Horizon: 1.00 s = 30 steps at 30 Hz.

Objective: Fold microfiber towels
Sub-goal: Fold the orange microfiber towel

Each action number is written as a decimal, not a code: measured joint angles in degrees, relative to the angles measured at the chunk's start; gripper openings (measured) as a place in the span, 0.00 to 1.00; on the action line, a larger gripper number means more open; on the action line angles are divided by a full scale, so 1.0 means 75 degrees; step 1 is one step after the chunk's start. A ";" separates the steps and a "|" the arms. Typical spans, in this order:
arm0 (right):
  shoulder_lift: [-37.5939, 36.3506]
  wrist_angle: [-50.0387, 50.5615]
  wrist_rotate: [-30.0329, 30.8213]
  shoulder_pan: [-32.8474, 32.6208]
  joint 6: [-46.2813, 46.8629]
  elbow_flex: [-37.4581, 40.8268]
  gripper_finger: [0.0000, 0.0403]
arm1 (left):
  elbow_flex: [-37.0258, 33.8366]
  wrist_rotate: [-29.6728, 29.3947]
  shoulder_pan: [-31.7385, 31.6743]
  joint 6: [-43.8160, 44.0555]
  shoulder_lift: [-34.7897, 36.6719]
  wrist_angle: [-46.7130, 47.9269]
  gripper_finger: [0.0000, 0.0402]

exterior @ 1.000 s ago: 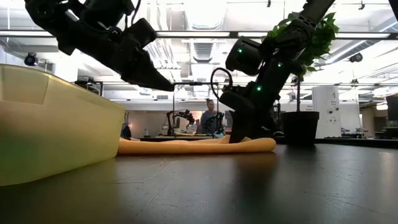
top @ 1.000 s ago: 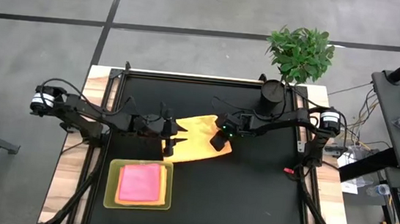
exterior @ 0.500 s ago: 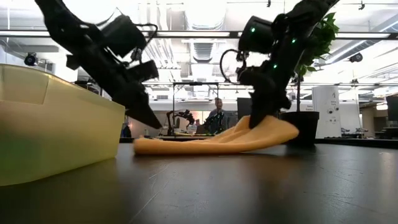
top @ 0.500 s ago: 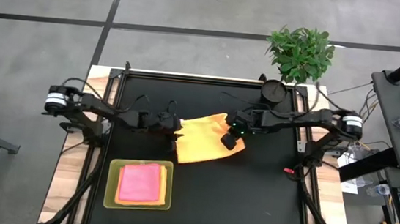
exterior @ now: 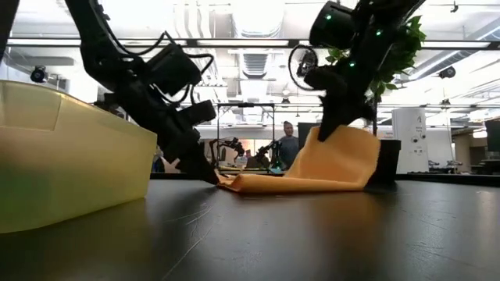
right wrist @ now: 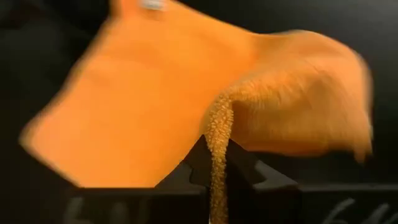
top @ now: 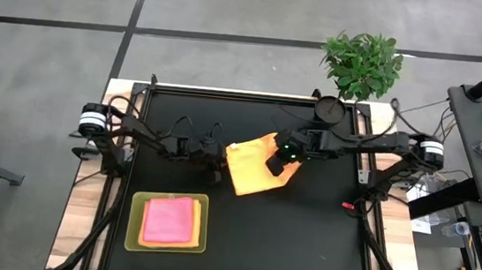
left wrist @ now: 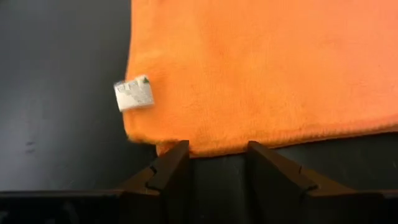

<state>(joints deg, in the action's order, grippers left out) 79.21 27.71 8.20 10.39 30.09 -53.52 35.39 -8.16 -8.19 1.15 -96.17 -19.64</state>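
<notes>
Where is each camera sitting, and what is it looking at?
High view: above the table, looking straight down; both arms, the orange towel, the tray with the pink towel.
Low view: at table height, looking across into the room; both arms, a person behind.
Left wrist view: on the left arm, facing the towel's edge past the left gripper.
Right wrist view: on the right arm; the right gripper pinches the towel.
All four share the orange towel.

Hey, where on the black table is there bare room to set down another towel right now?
Free: the wide black stretch of the table between the lime tray and the right edge, below the orange towel. Also the far-left strip above the left end effector. Crowded: the middle, where the right end effector lifts the towel's edge.
</notes>
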 joint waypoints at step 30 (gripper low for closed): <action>0.3133 -0.1737 -0.1491 -0.0304 -0.0621 -0.2101 0.40 | 0.0179 0.0087 0.0000 0.0017 -0.0305 0.0000 0.37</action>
<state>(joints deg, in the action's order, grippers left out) 102.71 14.68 -2.98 8.11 25.43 -69.28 36.73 -7.51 -8.19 1.28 -98.45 -19.64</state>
